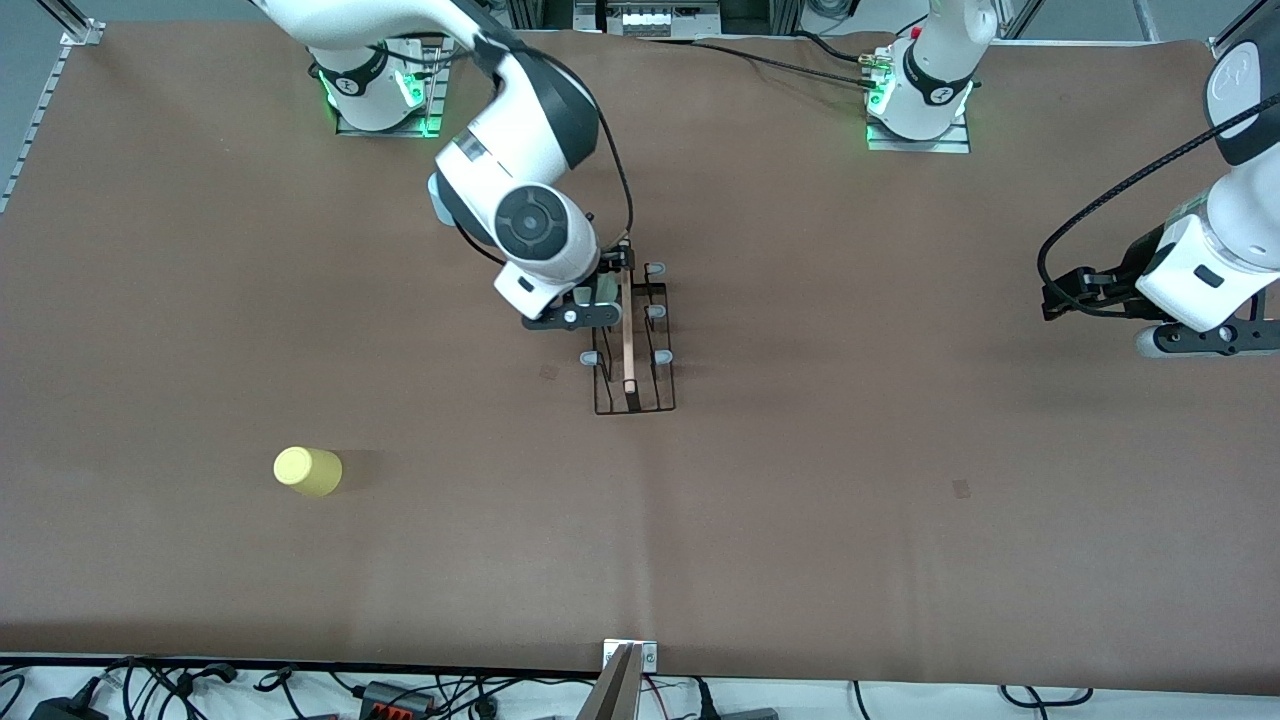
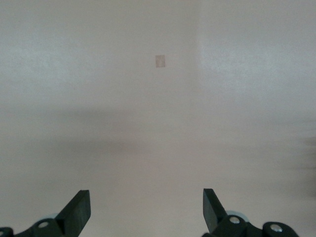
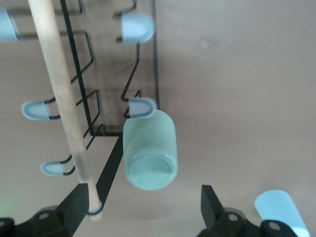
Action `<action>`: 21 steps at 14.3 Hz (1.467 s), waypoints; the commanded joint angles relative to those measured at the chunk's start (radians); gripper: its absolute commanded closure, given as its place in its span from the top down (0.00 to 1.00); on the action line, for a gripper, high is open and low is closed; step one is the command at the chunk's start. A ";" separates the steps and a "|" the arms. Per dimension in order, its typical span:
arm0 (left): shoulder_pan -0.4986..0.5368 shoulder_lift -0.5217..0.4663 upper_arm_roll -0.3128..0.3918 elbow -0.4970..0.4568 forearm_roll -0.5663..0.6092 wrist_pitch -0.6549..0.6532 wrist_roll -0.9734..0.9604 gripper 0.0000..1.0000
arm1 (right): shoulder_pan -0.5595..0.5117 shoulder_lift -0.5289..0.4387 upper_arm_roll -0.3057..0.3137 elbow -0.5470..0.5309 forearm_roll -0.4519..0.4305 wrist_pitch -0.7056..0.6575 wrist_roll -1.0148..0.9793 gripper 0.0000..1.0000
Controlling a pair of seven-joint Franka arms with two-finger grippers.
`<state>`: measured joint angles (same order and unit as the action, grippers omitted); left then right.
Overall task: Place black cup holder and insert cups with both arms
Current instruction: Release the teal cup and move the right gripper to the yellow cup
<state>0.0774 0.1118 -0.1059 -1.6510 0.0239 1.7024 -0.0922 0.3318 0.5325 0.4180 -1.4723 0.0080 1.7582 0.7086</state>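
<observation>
- Black cup holder (image 1: 634,345) stands upright near the middle of the bench (image 1: 800,500), its wooden rod handle (image 1: 626,330) running along the top and its grey-blue tipped pegs (image 1: 662,357) sticking out on both sides.
- A pale green cup (image 3: 149,150) sits on one of the pegs on the side toward the right arm's end of the bench, seen clearly only from the right wrist; from the front the arm hides it.
- The right hand (image 1: 592,312) hangs just over that side of the holder, its fingers spread wide and gripping nothing, one finger close to the rod.
- A light blue cup (image 3: 279,211) shows at the edge of the right wrist view, standing on the bench just beside the hand.
- A yellow cup (image 1: 308,471) stands mouth down, well apart from the holder, nearer the front camera and toward the right arm's end.
- The left hand (image 1: 1205,338) waits over bare bench at its own end, fingers wide and empty.
- Risk, as I judge it: the green cup looks tilted on its peg, so a brush from the hand, or a snag on the rod, could knock it off or drag the light wire rack.
- Brown matte cloth covers the bench; cables lie along the near edge.
</observation>
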 commanded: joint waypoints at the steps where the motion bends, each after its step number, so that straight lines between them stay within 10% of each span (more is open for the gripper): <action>1: 0.004 -0.018 -0.006 -0.009 0.007 0.005 0.006 1.00 | -0.063 -0.017 -0.079 0.069 -0.003 -0.088 0.014 1.00; 10: 0.004 -0.015 -0.006 -0.009 0.024 0.006 -0.001 1.00 | -0.419 0.102 -0.145 0.075 -0.105 0.124 -0.278 1.00; 21: 0.002 -0.017 -0.006 -0.007 0.022 0.005 -0.001 1.00 | -0.470 0.247 -0.219 0.075 -0.152 0.392 -0.651 1.00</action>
<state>0.0775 0.1117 -0.1066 -1.6507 0.0279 1.7029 -0.0922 -0.1320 0.7561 0.1907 -1.4145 -0.1260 2.1313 0.1081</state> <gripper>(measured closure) 0.000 0.000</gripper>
